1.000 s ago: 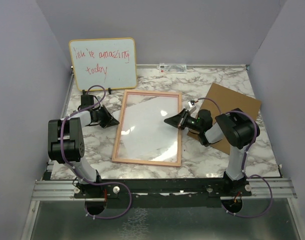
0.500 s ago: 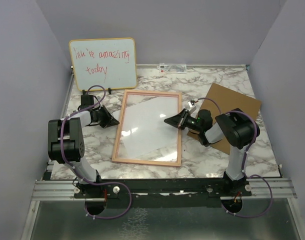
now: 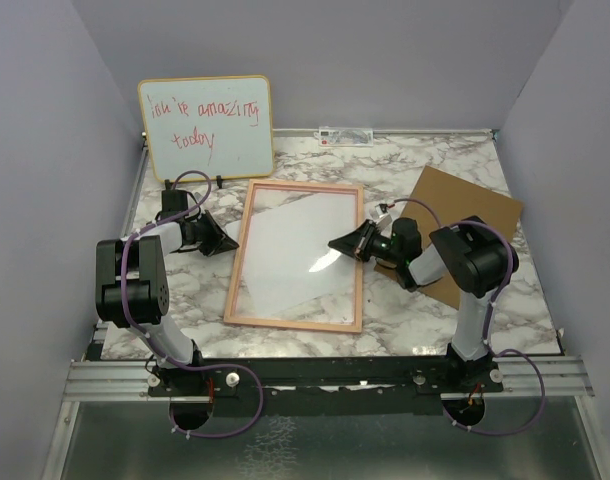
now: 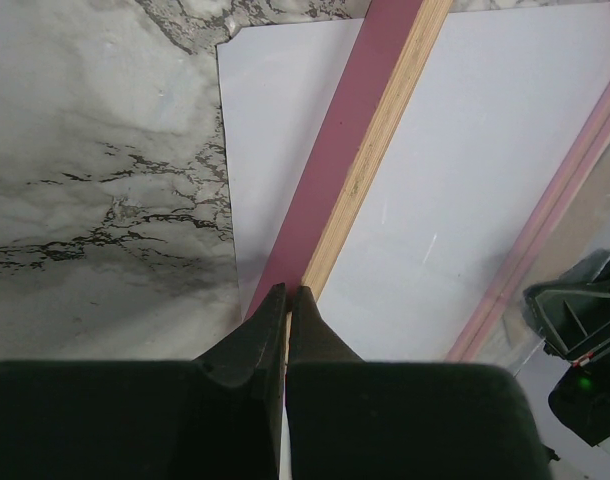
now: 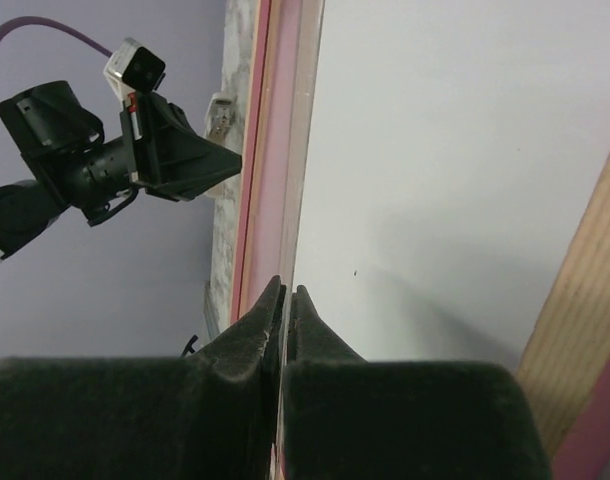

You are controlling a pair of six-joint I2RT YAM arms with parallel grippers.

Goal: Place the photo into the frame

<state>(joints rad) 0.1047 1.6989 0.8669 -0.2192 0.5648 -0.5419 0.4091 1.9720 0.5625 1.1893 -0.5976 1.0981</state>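
Both claws are pressed together: the left gripper (image 4: 286,293) tips touch the left rail of the frame (image 3: 290,322), and the right gripper (image 5: 285,290) hangs low over its right side. The photo (image 3: 285,260) lies white side up within the frame, its edge seemingly poking out under the left rail onto the marble table (image 3: 195,290). To the right of the frame lies the brown backing board (image 3: 475,205), and farther back the whiteboard (image 3: 205,125).

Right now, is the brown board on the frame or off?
Off: the brown board lies on the table, right of the frame.

Pinkish wood frame (image 3: 235,265), white photo (image 3: 295,255), grey-veined marble table (image 3: 405,160).
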